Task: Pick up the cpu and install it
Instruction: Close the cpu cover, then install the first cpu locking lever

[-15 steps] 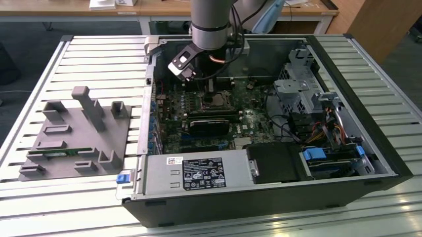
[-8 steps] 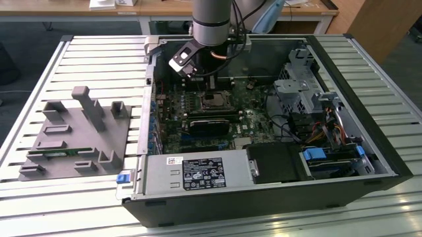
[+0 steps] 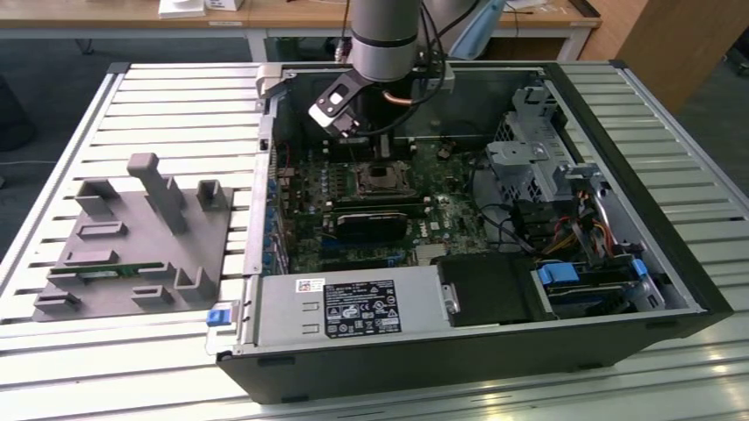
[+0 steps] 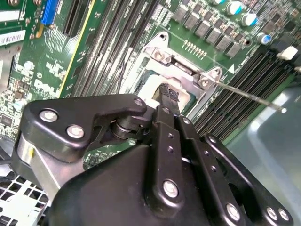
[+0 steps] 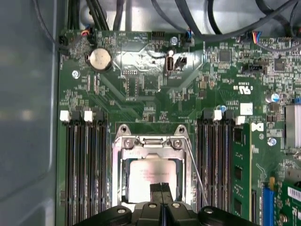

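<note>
A slatted metal counter (image 3: pixel 175 96) carries an open computer case (image 3: pixel 468 368) lying on its side. To the exterior view's left of the case stands a grey holder (image 3: pixel 129 237) with posts and slots. The robot arm (image 3: pixel 387 35) comes down into the far part of the case, above the green motherboard (image 3: pixel 316 184). A silver power supply (image 3: pixel 351 307) fills the near edge of the case.

In the first wrist view the motherboard (image 5: pixel 141 94) shows black memory slots (image 5: pixel 84 165) on both sides of a metal socket frame (image 5: pixel 153 141). One green memory stick (image 5: pixel 241 165) is seated in a slot beside it. A round coin battery (image 5: pixel 100 59) sits farther up the board.

The cpu (image 5: pixel 146 174) lies flat inside the socket frame, with its silver top facing up. In the second wrist view its pale surface (image 4: pixel 149 87) shows just beyond the fingertips. A thin wire lever (image 5: pixel 195 174) slants along one side of the socket.

The gripper (image 5: pixel 161 187) hangs directly over the cpu, near its edge. The jaws are closed together with nothing between them, as also seen in the second wrist view (image 4: pixel 168 92).
</note>
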